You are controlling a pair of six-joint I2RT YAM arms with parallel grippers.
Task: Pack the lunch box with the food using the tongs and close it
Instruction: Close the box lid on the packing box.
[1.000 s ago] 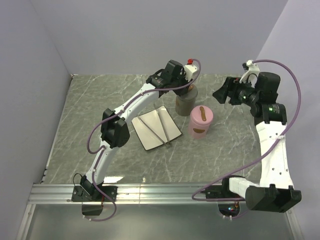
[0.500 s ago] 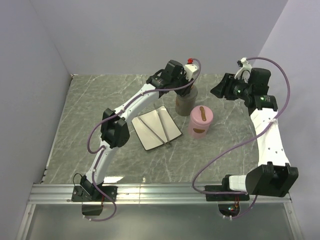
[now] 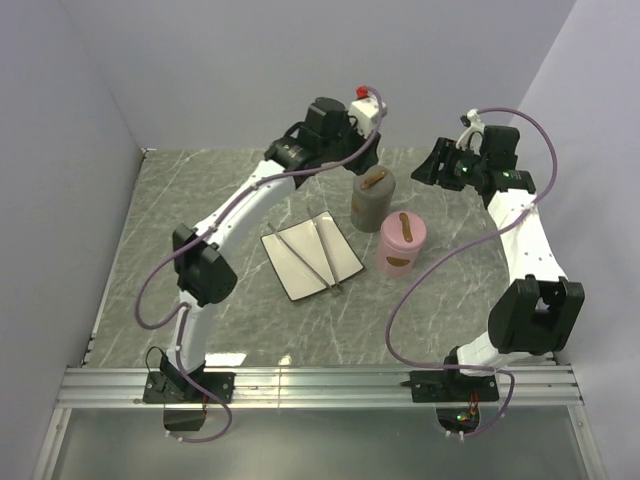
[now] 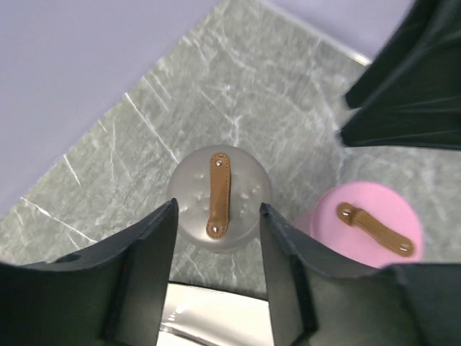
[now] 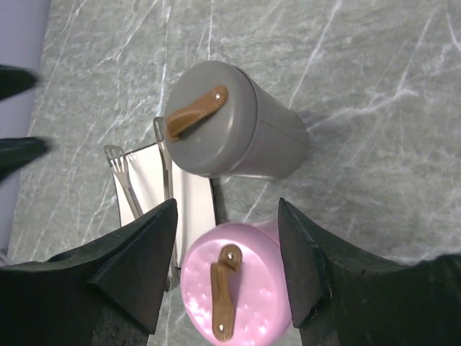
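Note:
Two lidded lunch box pots stand side by side: a grey one (image 3: 372, 200) (image 4: 245, 194) (image 5: 216, 119) and a pink one (image 3: 402, 243) (image 4: 367, 223) (image 5: 230, 281), each with a brown strap on its lid. The thin silver tongs (image 3: 300, 260) (image 5: 126, 184) lie on a white tray (image 3: 295, 282) (image 5: 194, 202) to their left. My left gripper (image 4: 217, 210) hovers open above the grey pot, apart from it. High above the pink pot, my right gripper (image 3: 435, 165) (image 5: 227, 209) is open and empty. The food is out of view.
The marble table top (image 3: 160, 219) ends at grey walls on the left, back and right. A metal rail (image 3: 320, 385) runs along the near edge by the arm bases.
My left gripper has lifted up and back off the grey pot's lid and its jaws have widened. The right arm has drawn back towards the far wall.

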